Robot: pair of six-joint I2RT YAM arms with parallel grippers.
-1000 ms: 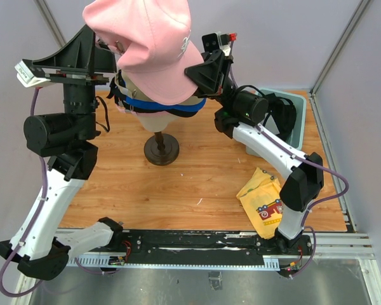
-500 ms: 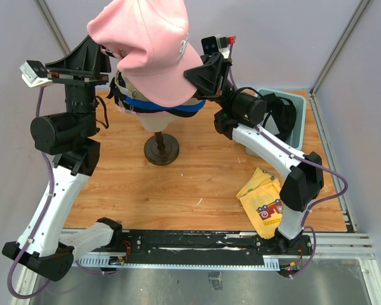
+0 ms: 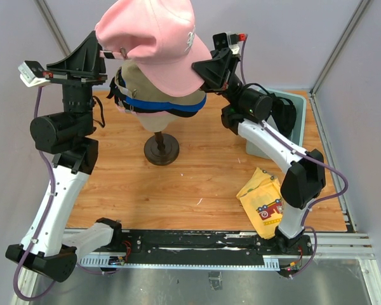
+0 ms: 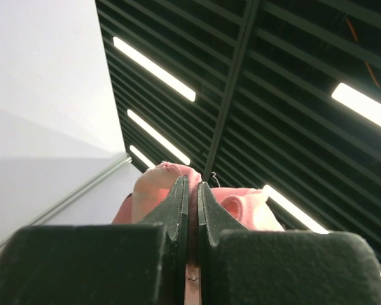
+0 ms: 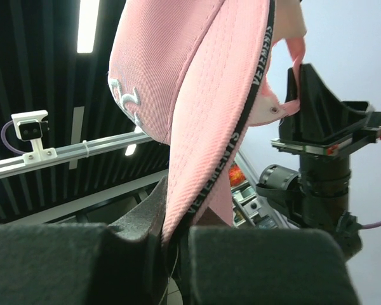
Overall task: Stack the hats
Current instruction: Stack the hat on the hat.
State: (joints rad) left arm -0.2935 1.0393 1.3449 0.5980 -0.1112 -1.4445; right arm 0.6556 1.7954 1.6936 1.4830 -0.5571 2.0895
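A pink hat (image 3: 159,38) hangs in the air above the mannequin head (image 3: 155,121), held from both sides. My left gripper (image 3: 106,54) is shut on its back edge; in the left wrist view the jaws (image 4: 192,185) pinch pink fabric (image 4: 153,190). My right gripper (image 3: 202,66) is shut on the hat's opposite rim; the pink hat (image 5: 184,89) rises from that grip (image 5: 173,223). Below, a tan hat (image 3: 146,86), a blue hat (image 3: 162,105) and a black hat (image 3: 119,89) sit stacked on the head.
The mannequin's dark round stand (image 3: 161,150) is on the wooden table at centre back. A yellow cloth with red print (image 3: 262,201) lies at front right. A teal bin (image 3: 291,124) is at back right, behind the right arm.
My left gripper has closed on the back of the pink hat. The hat and my right gripper have shifted a little to the right.
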